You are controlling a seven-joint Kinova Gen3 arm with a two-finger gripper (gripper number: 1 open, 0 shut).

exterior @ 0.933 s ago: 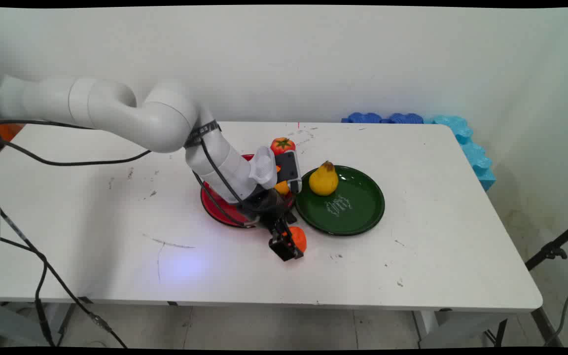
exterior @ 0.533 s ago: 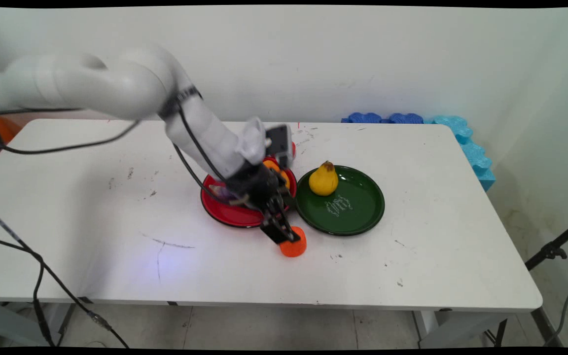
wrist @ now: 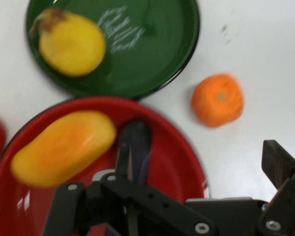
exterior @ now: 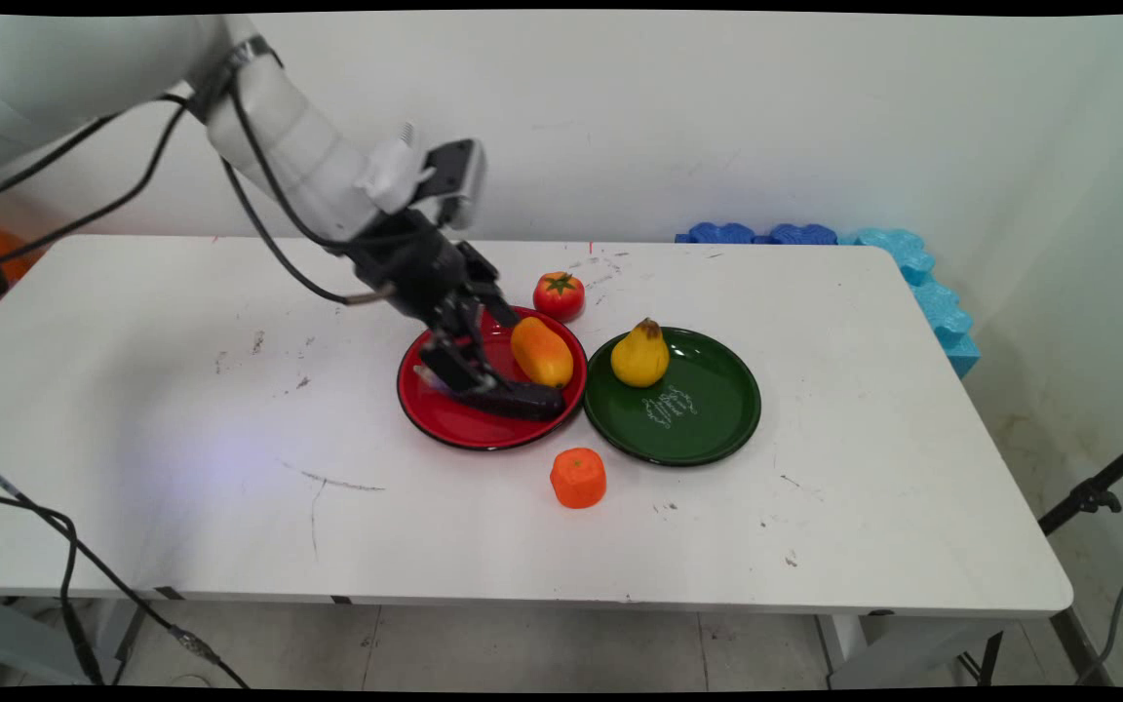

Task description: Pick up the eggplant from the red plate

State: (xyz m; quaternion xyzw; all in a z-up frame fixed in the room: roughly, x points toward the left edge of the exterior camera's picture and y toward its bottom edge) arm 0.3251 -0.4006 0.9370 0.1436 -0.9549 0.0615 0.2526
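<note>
The white tabletop [exterior: 181, 409] is scuffed with dark marks and stands against a plain pale wall; blue foam pieces [exterior: 815, 237] lie along its far right corner, and black cables hang off its left side. On it sit a red plate [exterior: 445, 414] and, touching it on the right, a green plate [exterior: 708, 409]. A mango [exterior: 542, 353] lies on the red plate, a pear [exterior: 639, 354] on the green one, a tomato [exterior: 559, 294] just behind the red plate, and an orange [exterior: 578, 478] in front, between the plates. The gripper [exterior: 469, 375] hangs over the red plate, holding nothing. Only the main view shows the tomato whole; the hand view shows the white scribble on the green plate [wrist: 162, 59] more closely. The jaws stand apart, released.
</note>
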